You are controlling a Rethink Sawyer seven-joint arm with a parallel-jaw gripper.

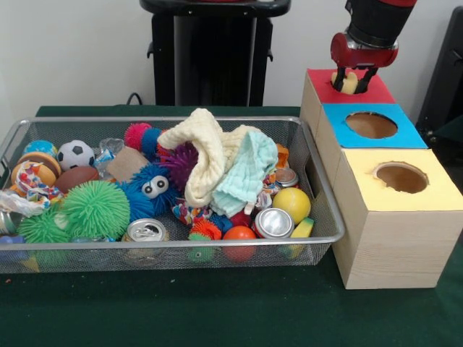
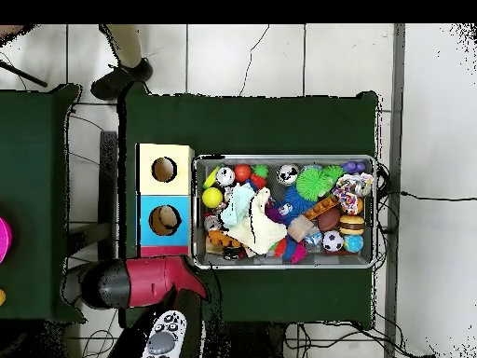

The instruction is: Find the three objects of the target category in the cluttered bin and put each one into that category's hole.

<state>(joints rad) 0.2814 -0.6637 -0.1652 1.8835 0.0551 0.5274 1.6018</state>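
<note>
1. The worktop (image 1: 217, 318) wears a dark green cloth.
2. A wire mesh bin (image 1: 318, 210) rests on it, beside and below the jaws.
3. A wooden box row (image 1: 387, 246), red, blue and yellow tops, stands directly beneath the jaws.

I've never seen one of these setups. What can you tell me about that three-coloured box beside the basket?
The wooden box stands on the green tablecloth, close beside the wire basket. Pale wood sides; its top runs red, blue, yellow, with round holes showing in the blue and yellow sections. The gripper hangs over the red section, open around a pale object.

no readable text, labels, brands or numbers on anything in either view
</note>
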